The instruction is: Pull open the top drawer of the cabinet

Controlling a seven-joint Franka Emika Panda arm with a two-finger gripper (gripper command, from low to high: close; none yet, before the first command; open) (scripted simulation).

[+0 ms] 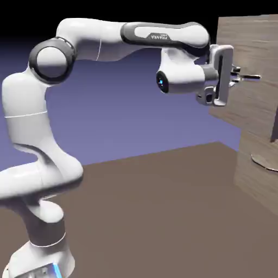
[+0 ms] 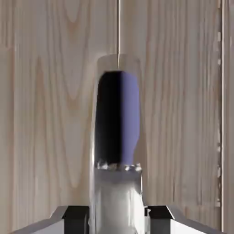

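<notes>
The cabinet stands at the exterior view's right. Its top drawer has a grey-brown wood-grain front that sits slightly forward of the lower front. My gripper is level with the drawer's thin silver bar handle and shut on it. In the hand view the handle rises large and shiny between my dark fingertips, mirroring blue and black. My gripper presses against the bar on both sides. Wood grain of the top drawer fills the rest of that view.
A lower drawer front carries a curved silver handle below the top drawer. The brown table stretches from the arm's base to the cabinet's foot.
</notes>
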